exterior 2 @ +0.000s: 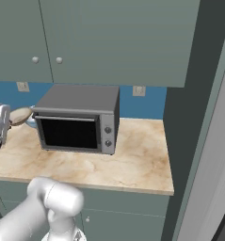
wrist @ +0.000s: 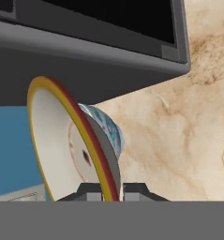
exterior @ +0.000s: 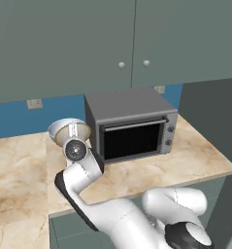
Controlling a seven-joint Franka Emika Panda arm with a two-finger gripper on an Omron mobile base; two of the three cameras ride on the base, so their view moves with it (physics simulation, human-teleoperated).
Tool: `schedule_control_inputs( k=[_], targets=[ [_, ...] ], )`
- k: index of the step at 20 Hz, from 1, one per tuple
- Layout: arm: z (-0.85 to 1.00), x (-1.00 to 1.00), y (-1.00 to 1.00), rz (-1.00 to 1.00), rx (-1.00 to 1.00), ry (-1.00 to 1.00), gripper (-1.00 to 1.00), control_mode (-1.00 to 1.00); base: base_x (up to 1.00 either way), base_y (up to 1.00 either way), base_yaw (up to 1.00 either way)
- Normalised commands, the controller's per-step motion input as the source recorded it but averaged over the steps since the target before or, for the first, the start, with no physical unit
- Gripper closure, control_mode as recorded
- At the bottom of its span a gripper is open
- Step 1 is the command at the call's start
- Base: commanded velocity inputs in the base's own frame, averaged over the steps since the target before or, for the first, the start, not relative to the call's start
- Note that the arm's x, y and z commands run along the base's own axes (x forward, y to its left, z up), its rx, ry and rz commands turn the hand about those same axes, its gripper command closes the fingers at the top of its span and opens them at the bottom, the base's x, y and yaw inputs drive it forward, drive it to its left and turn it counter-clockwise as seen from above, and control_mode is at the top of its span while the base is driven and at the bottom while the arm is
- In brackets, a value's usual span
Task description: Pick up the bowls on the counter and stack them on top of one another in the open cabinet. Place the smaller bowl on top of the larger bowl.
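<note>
Now gripper [wrist: 112, 193] clamped on rim of smaller bowl [wrist: 62, 145], held tilted above counter [exterior: 151, 170] just left of microwave [exterior: 132, 124]. Larger bowl [wrist: 106, 129] right behind it, partly hidden.

In your left base view: one beige marbled counter [exterior: 175, 165] carrying a grey microwave [exterior: 132, 124], dark door shut, two knobs on its right panel. Just left of the microwave, a smaller bowl [exterior: 69, 130], cream-white inside with yellow-and-red rim, sits tilted above the arm's wrist [exterior: 78, 151]. Grey-green upper cabinet doors [exterior: 88, 44] with two round knobs hang above a blue wall.
</note>
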Motion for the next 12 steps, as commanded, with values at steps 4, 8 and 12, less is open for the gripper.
schedule_control_inputs(
  k=[4,8,12],
  targets=[
    [0.00,0.23,0.33,-0.08,0.06,-0.02,1.00,-1.00,0.00,0.00,0.00],
    [0.00,0.21,0.32,-0.07,0.06,0.00,1.00,-1.00,0.00,0.00,0.00],
    [0.00,0.20,0.14,-0.03,0.06,0.00,1.00,-1.00,0.00,0.00,0.00]
  ],
)
